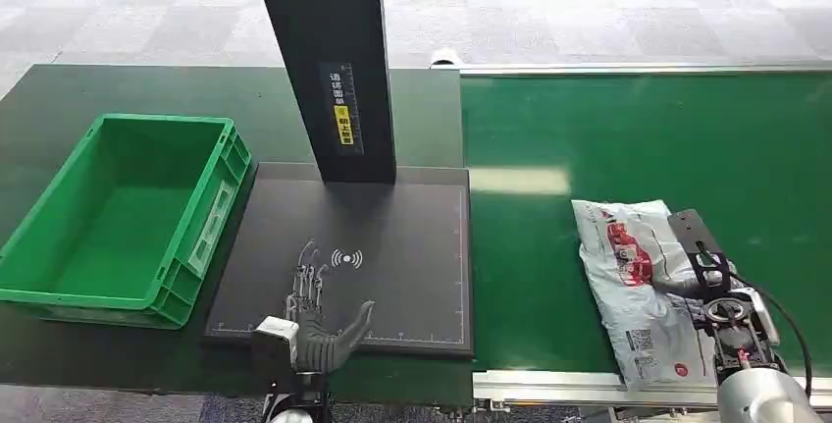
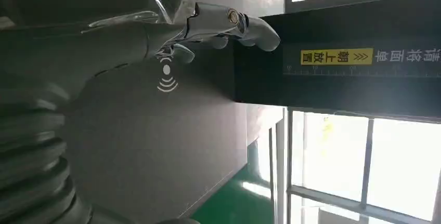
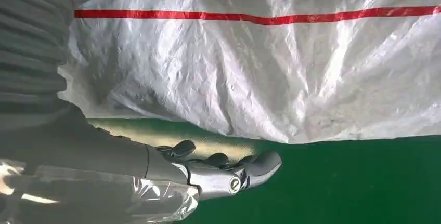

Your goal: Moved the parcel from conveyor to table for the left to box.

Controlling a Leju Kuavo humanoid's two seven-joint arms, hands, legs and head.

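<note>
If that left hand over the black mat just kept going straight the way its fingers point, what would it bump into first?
Probably the black upright column at the far edge of the black mat. The left hand points across the mat roughly toward it, with nothing between. Depth is hard to judge.

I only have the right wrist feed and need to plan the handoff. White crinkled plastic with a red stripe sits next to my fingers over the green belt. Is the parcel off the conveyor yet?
Observer: No. In the head view the parcel lies flat on the conveyor, with the right hand over its right side.
Operator: Where is the left hand?
Observer: The left hand is over the near edge of the black scanner pad, with its fingers spread and holding nothing.
Operator: And the box?
Observer: A green crate stands on the dark table, just left of that pad.
</note>
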